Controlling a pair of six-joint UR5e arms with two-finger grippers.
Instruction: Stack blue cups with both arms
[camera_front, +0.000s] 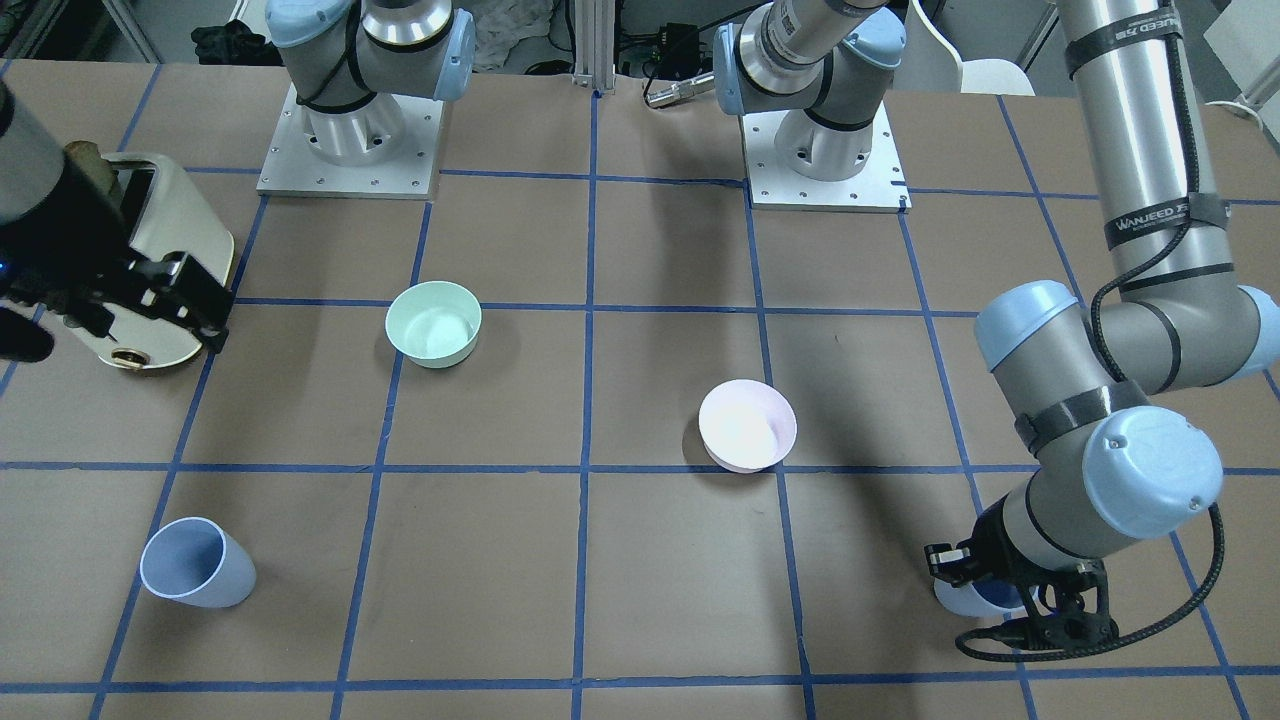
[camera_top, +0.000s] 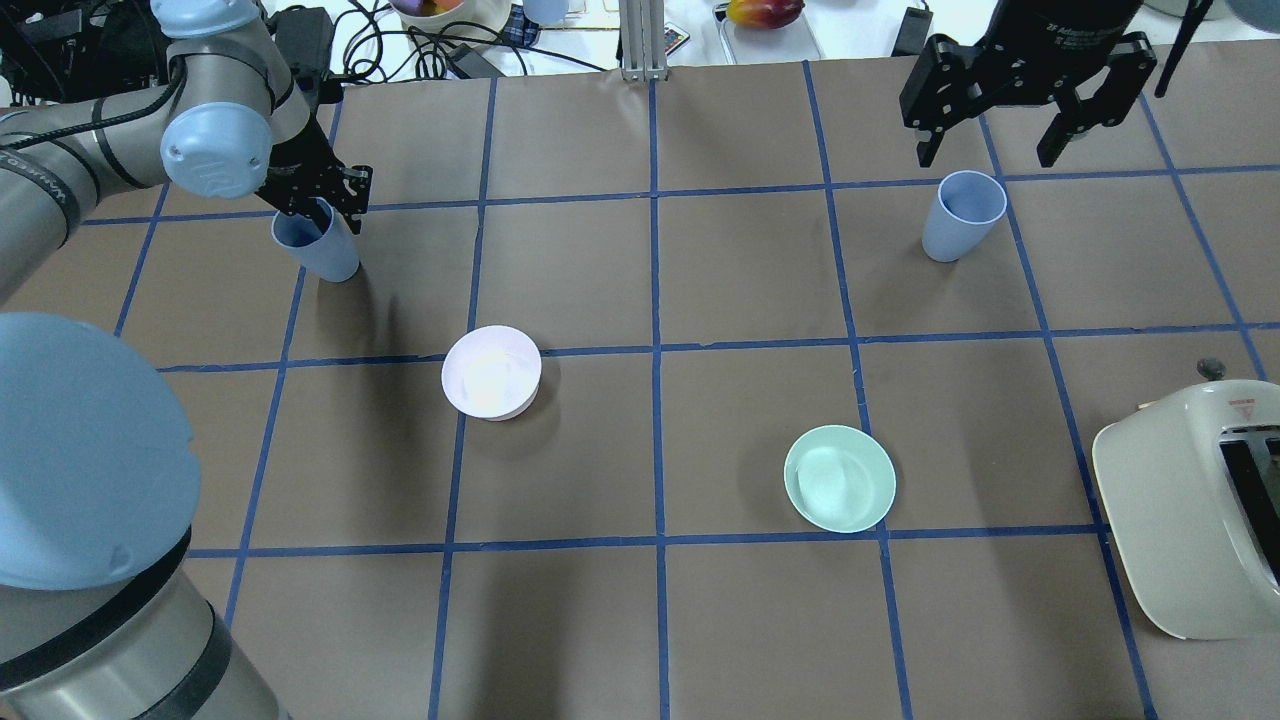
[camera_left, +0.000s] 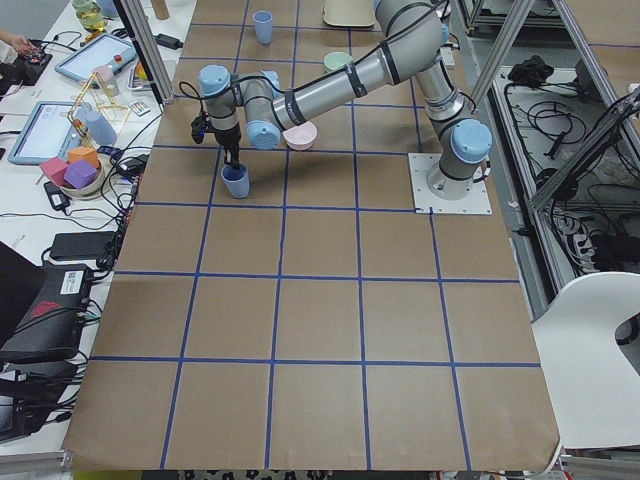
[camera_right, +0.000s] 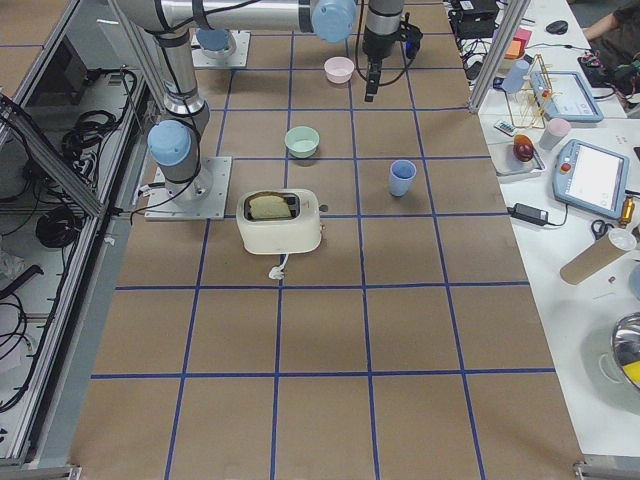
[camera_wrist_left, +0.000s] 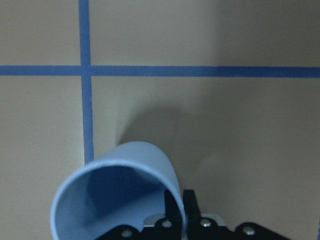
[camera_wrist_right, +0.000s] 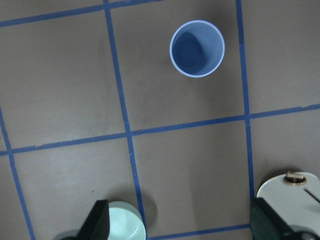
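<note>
One blue cup (camera_top: 322, 250) stands at the far left of the table. My left gripper (camera_top: 320, 205) is down on it. In the left wrist view the fingers (camera_wrist_left: 191, 206) sit close together, pinching the wall of the cup (camera_wrist_left: 115, 195) at its rim. The other blue cup (camera_top: 962, 215) stands upright and alone at the far right. My right gripper (camera_top: 1000, 110) hangs high above the table just beyond it, wide open and empty. The right wrist view looks down into that cup (camera_wrist_right: 197, 48).
A pale pink bowl (camera_top: 491, 371) stands left of centre and a mint-green bowl (camera_top: 839, 478) right of centre. A cream toaster (camera_top: 1190, 510) sits at the near right edge. Cables and clutter lie beyond the far table edge.
</note>
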